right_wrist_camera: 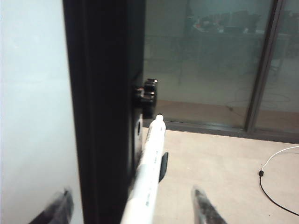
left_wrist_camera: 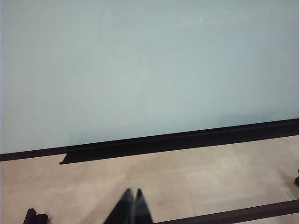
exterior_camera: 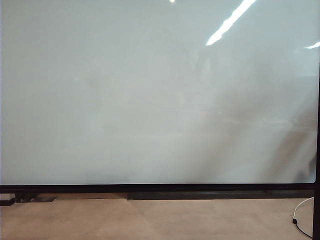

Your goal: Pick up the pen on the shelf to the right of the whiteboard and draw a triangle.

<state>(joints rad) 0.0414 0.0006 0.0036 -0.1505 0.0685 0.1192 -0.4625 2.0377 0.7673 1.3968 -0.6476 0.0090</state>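
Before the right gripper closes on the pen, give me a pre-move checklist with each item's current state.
1. Right gripper open: ok, fingers spread wide.
2. Pen between the fingers: ok, roughly centred.
3. Pen free of the whiteboard's black frame: cannot tell, it lies close beside it.
4. Whiteboard blank, no triangle yet: ok.
5. Left gripper out of the way: ok, shut, in front of the whiteboard.

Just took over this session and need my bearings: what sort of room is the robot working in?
Probably an office or lab room. A large glossy pale whiteboard with a thin black frame stands on a beige floor, a slim white marker pen sits at its edge, and a glass partition shows desks behind.
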